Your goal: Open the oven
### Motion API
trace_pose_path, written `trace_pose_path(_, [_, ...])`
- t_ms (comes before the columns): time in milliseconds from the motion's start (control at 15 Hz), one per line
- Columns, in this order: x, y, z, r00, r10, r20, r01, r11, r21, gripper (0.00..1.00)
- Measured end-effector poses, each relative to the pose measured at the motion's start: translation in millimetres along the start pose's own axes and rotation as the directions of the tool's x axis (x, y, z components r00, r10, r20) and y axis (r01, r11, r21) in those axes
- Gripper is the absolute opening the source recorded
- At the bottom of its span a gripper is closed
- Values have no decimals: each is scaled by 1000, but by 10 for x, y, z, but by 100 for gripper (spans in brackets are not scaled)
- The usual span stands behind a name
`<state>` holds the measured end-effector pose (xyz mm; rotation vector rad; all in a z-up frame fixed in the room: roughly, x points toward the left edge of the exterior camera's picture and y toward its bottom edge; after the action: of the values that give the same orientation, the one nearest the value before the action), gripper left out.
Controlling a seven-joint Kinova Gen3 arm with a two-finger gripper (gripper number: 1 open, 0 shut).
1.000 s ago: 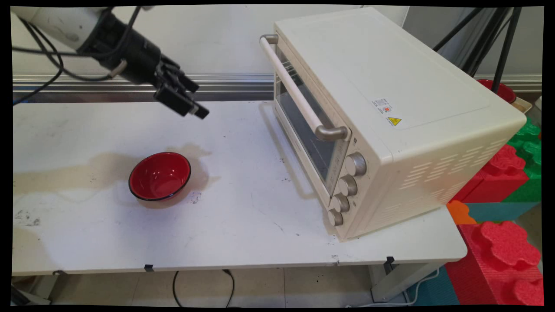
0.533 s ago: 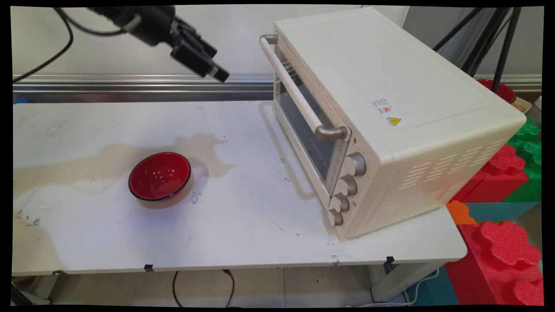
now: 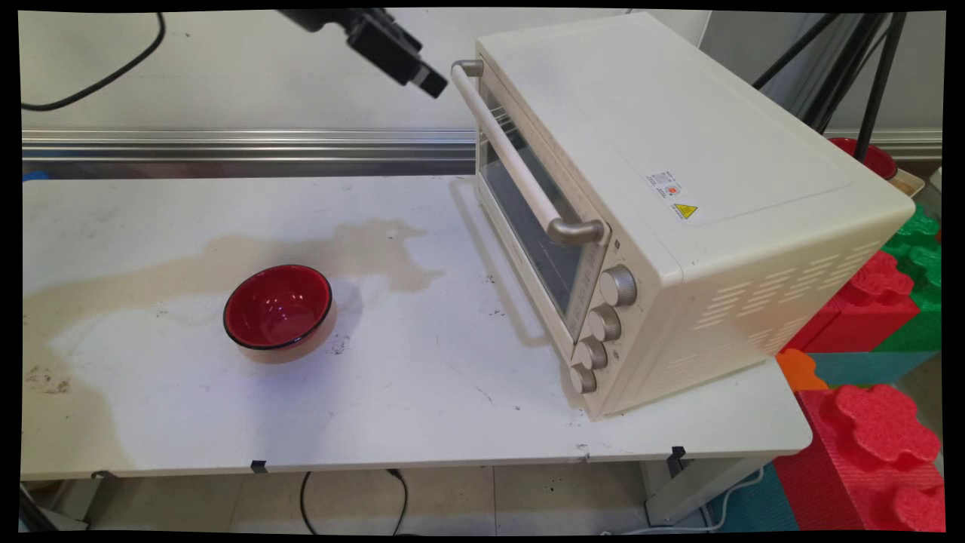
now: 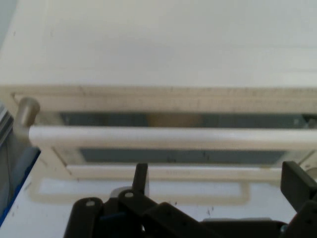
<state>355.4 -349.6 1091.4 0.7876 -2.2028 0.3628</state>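
Mostly the arm is cut off by the top edge of the main view, and only the black end effector [image 3: 422, 68] shows there, high above the white bench [image 3: 422, 407] and just beside the far end of the toaster oven's door handle [image 3: 520, 170]; whether it touches the handle I cannot tell. From the hand camera the end effector [image 4: 218, 181] shows its two fingers [image 4: 141, 178] wide apart with nothing between them, one rising at the lower middle and the other at the right edge, partly cut off. Ahead of them the handle [image 4: 168, 139] runs across the picture as a pale bar with a metal-coloured end cap at its left; its right end passes out of the picture. The cream toaster oven [image 3: 678, 188] stands on the right part of the bench, turned at an angle, its glass door shut and facing left toward the bowl. Four round knobs [image 3: 601, 326] sit in a column at the near end of its front, and a small yellow warning label is on its top. A red bowl [image 3: 277, 305] with a dark rim stands upright on the left part of the bench, well apart from the oven, and nothing shows inside it. Right of the bench lie red and green foam blocks [image 3: 882, 430], partly hidden by the oven and cut off by the picture's edge.
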Motion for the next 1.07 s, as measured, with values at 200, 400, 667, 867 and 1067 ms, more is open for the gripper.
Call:
trace_pose_path(200, [123, -2, 78, 1000, 13, -3, -13, 1000, -13, 100])
trace_pose_path(400, [194, 10, 146, 1000, 17, -2, -17, 1000, -24, 100])
trace_pose_path(667, [262, 27, 249, 1000, 21, 3, -21, 999, -36, 0])
trace_pose_path(867, [295, 40, 364, 1000, 24, 15, -24, 999, -46, 0])
trace_pose_path(1067, [300, 61, 482, 1000, 17, 27, -16, 999, -49, 0])
